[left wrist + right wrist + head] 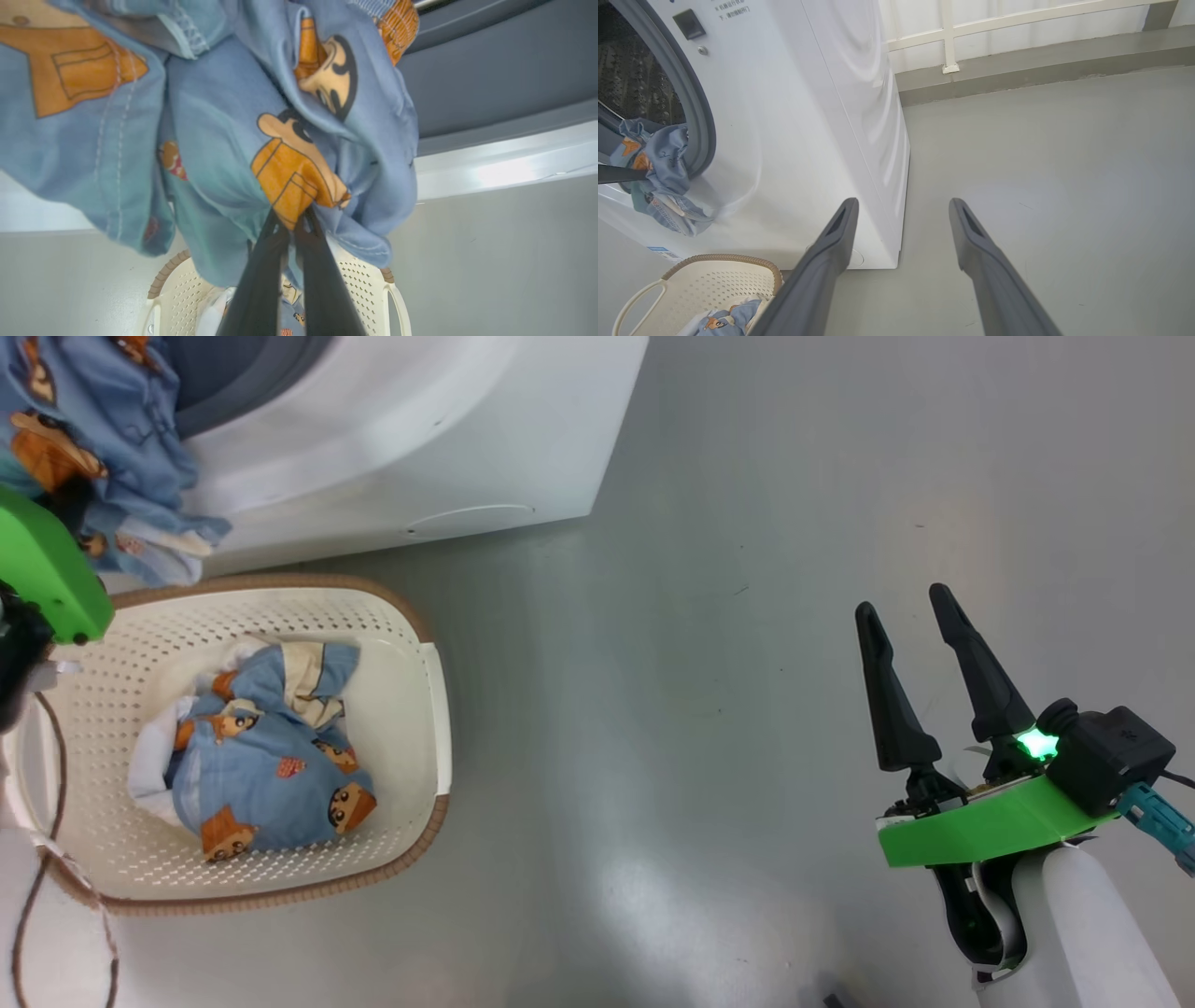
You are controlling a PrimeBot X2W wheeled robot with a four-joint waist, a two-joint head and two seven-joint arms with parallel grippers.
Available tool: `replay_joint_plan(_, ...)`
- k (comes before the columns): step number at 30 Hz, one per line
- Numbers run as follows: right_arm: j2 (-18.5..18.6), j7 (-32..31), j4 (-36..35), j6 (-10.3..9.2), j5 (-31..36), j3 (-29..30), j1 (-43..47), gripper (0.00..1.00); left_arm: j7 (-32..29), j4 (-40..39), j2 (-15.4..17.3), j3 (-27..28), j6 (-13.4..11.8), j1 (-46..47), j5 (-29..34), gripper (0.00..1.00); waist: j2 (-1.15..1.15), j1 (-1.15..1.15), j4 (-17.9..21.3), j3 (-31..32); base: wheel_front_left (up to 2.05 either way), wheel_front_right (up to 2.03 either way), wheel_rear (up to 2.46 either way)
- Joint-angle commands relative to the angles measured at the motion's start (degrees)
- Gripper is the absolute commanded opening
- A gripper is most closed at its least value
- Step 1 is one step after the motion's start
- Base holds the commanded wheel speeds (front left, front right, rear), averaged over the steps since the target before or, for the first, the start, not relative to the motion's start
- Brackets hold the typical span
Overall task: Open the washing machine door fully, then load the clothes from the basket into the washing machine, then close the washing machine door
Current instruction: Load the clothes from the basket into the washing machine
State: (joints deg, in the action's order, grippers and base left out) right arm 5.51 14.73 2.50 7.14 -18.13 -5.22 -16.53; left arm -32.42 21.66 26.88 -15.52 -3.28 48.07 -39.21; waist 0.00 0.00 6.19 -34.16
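Since the drum [635,70] of the washing machine [808,116] stands uncovered behind its grey gasket [698,116], you can take the door-opening step as done — loading is under way. Your left gripper [292,223] is clenched on a fold of a blue garment [219,154], which hangs over the lower lip of the opening and drapes down the white front above the basket [411,728]. A second garment [271,756] lies bundled in the middle of the basket's bottom, so I judge at least one more pick is left, then closing the door. Your right gripper [903,600] hangs over the floor [700,709], well apart from the machine, jaws spread with nothing between them. As for writing — two short printed lines [726,7] sit near the top edge of the machine's front beside a dark latch socket [690,23], too small to read; a blue sticker [661,252] at the front's lower edge is illegible too. No brand name can be made out.
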Motion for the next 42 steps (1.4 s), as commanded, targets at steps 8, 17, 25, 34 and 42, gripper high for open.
replay_joint_plan(8,0.10,0.27,-1.82,0.35,0.18,-1.58,0.59,1.00,-1.80,-11.02,5.15,4.14,-2.89,-0.56,-0.89,0.00,0.00,0.00,-0.50,-0.16,0.00,0.00,0.00)
replay_joint_plan(17,-0.07,0.27,-1.96,0.35,-0.36,-2.35,0.39,1.00,2.55,-9.90,5.92,4.27,-5.97,4.63,3.97,0.00,0.00,0.00,1.27,-1.16,0.00,0.00,0.00)
replay_joint_plan(25,-0.29,0.27,-2.07,0.35,-0.91,-3.36,-0.33,1.00,7.01,-4.60,5.94,3.06,-8.17,10.70,8.95,0.00,0.00,0.00,3.22,-2.87,0.00,0.00,0.00)
replay_joint_plan(34,-0.67,0.27,-2.00,0.35,-1.75,-5.54,-2.16,1.00,13.85,3.13,6.24,2.11,-10.60,20.50,14.48,0.00,0.00,0.00,6.32,-6.26,0.00,0.00,0.00)
replay_joint_plan(42,-1.14,0.27,-1.89,0.35,-2.63,-6.97,-4.42,1.00,24.29,7.61,5.77,3.45,-10.40,27.72,15.59,0.00,0.00,0.00,8.47,-8.94,0.00,0.00,0.00)
